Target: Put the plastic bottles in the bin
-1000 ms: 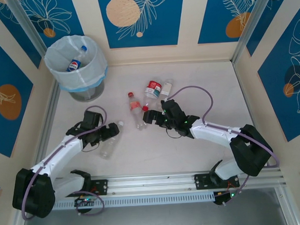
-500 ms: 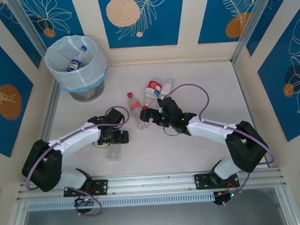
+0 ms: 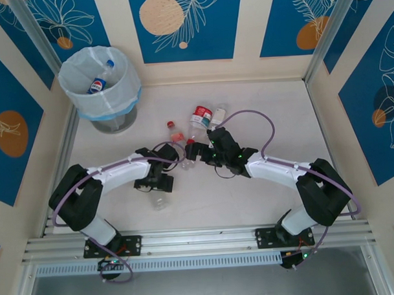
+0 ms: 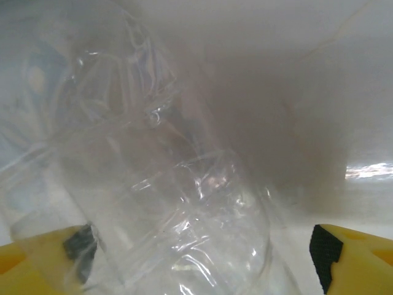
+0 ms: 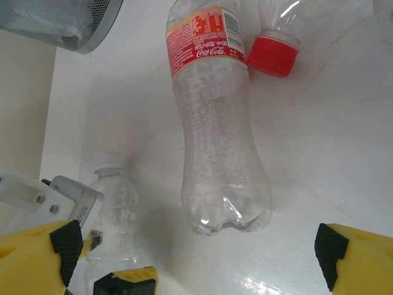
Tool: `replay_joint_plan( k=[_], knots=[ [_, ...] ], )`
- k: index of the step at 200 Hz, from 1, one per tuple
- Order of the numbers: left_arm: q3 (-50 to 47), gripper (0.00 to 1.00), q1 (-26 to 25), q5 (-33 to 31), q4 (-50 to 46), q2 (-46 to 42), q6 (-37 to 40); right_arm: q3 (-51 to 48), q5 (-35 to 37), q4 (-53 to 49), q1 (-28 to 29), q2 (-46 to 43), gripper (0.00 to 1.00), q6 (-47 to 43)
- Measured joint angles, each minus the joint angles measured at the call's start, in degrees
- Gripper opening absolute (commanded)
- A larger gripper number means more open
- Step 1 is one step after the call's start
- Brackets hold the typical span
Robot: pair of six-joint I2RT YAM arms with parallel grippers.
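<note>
Left hand (image 4: 202,249), jaws wide, straddles a creased clear bottle (image 4: 166,203) lying on the desk (image 5: 319,153), placed so that closing should pinch its body. Right hand (image 5: 196,252), equally wide, faces a red-labelled bottle (image 5: 215,141) just ahead of its fingertips. Bin (image 3: 127,88) stands well apart from both hands, one blue-labelled bottle (image 3: 101,79) inside.

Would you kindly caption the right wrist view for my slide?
Open right gripper facing a clear bottle with a red label, lying on the white table.

The counter (image 3: 280,112) lies bare along its right edge and far right corner. Mid-counter, scattered bottles (image 3: 198,116) and both arms (image 3: 275,169) crowd the way; the bin (image 3: 129,91) blocks the far left corner.
</note>
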Motion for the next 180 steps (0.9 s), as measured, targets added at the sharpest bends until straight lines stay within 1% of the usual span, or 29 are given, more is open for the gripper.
replay_joint_plan(
  k=[47,79,113,135,180],
  knots=[
    [-0.3,0.88,0.0,-0.6,-0.2,0.0,-3.5,0.0,0.0,-0.6,0.0,0.0,1.00,0.0],
    [-1.4,0.86,0.0,-1.0,-0.2,-0.1,-4.2,0.0,0.0,-0.7,0.0,0.0,0.99,0.0],
    [-2.4,0.80,0.0,-1.0,0.4,-0.3,-5.0,0.0,0.0,-0.7,0.0,0.0,1.00,0.0],
    [-3.4,0.79,0.0,-1.0,1.7,-0.7,-5.0,0.0,0.0,-0.8,0.0,0.0,1.00,0.0],
    [-4.1,0.67,0.0,0.2,4.2,-1.0,-5.1,0.0,-0.1,-0.7,0.0,-0.1,1.00,-0.3]
  ],
)
